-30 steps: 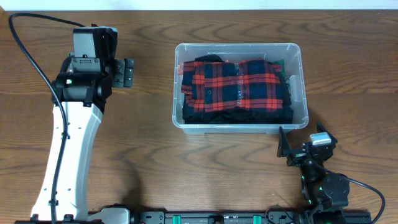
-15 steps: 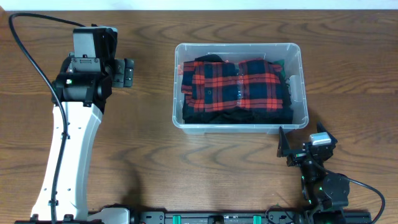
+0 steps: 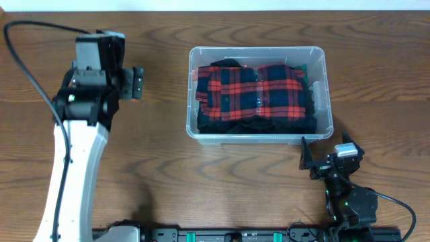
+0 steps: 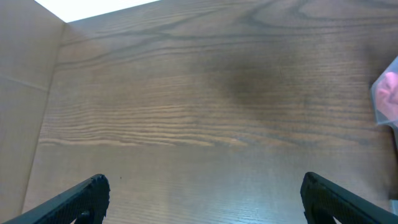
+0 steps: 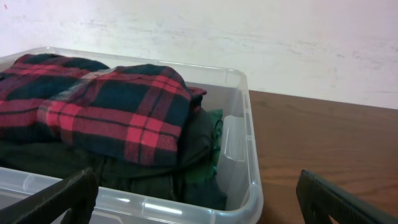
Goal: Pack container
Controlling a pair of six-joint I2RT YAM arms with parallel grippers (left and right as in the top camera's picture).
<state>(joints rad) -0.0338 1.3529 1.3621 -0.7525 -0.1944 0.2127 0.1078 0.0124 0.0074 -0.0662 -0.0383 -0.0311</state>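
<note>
On the wooden table (image 3: 201, 195) the container (image 3: 258, 138) is stood flat, and everything else is placed from it; the left arm (image 3: 74, 168) is held well apart from its left wall, and the right arm is parked just off its near right corner. Inside the container a red-and-black plaid shirt (image 3: 259, 91) is laid folded on top of dark garments (image 3: 248, 126). The left gripper (image 3: 138, 82) is spread wide and nothing is held in it; the right gripper (image 3: 328, 150) is likewise spread and empty.

The packing is judged nearly finished, so what remains is probably settling the load. The shirt should be pressed at its middle from straight above, with the walls left untouched so that the light bin is not shoved along the wood.

From overhead only the flat layout is given. In the right wrist view the pile is shown rising above the rim, and a green garment (image 5: 214, 134) is shown tucked against the right wall. In the left wrist view mostly bare wood is shown, with the container's corner and pink cloth in it at the right edge.
</note>
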